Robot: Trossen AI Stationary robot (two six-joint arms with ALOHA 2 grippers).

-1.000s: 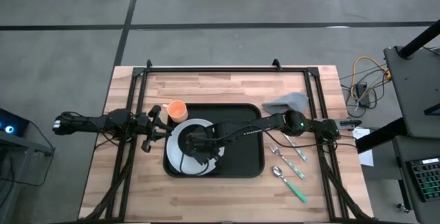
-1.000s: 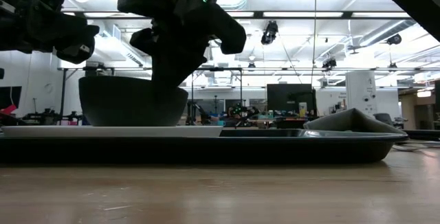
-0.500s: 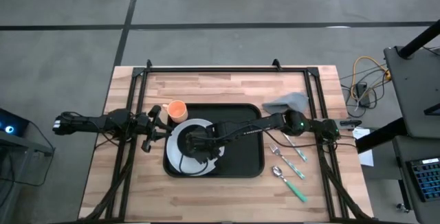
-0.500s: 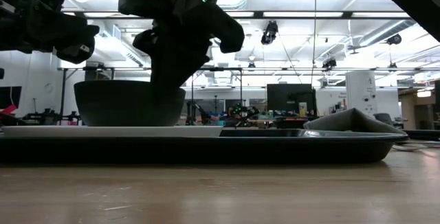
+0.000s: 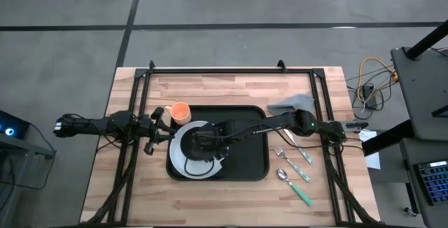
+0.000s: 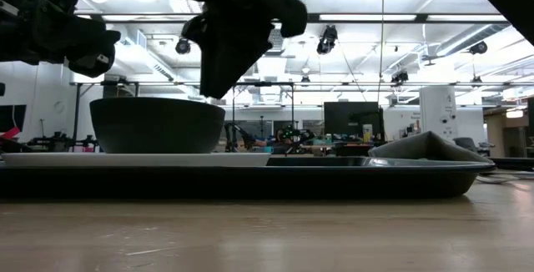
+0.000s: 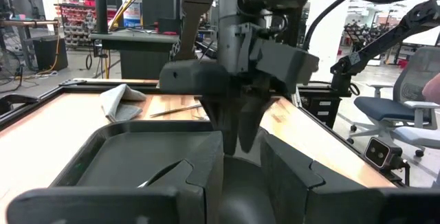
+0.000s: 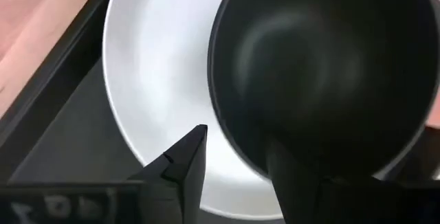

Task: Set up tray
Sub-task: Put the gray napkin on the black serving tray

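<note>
The light wooden butcher-block table point(image 5: 224, 91) carries everything. At its middle lies the large flat black rectangular tray point(image 5: 248, 154) with rounded corners and a low raised rim, its long sides parallel to the table's long edges; in the low view the tray point(image 6: 375, 180) spans nearly the whole width. On the tray's left half sits the round white plate point(image 5: 180, 159), and on the plate stands the small black bowl point(image 5: 198, 146), upright, seen in the low view as a dark basin point(image 6: 157, 124) resting on the plate point(image 6: 125, 160).

The right arm reaches from the table's right edge across the tray, and the right gripper point(image 5: 207, 141) hangs just above the bowl's rim; in the low view point(image 6: 224, 72) its tip is clear of the bowl, and in its own wrist view the two fingers point(image 8: 180, 165) stand apart with nothing between them, the bowl point(image 8: 323, 73) and plate point(image 8: 158, 80) below. The left arm reaches in across the table's left edge, the left gripper point(image 5: 162, 131) just beside the tray's left rim, its fingers point(image 7: 199, 176) spread and empty.

A crumpled grey cloth point(image 5: 292, 104) lies near the tray's far right corner. A small orange cup point(image 5: 180, 112) stands in the tray's far left corner. Three pieces of cutlery with teal handles point(image 5: 294, 172) lie between the tray's right rim and the table's right edge.
</note>
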